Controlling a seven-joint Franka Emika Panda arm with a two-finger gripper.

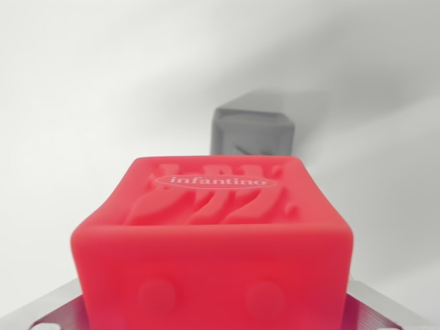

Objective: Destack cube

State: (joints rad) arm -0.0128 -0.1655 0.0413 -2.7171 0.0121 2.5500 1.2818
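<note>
A soft red cube [213,240] with a raised "infantino" logo fills the lower middle of the wrist view, very close to the camera. It sits between the two metal fingers [41,313] of my gripper [213,306], which show only as grey edges at the bottom corners. The cube's sides look slightly pinched, so the gripper is shut on it. Farther off and out of focus, a grey cube [253,132] rests on the white surface, directly behind the red cube. The two cubes are apart.
A plain white surface [89,103] spreads around both cubes. Soft shadows lie to the wrist view's right of the grey cube.
</note>
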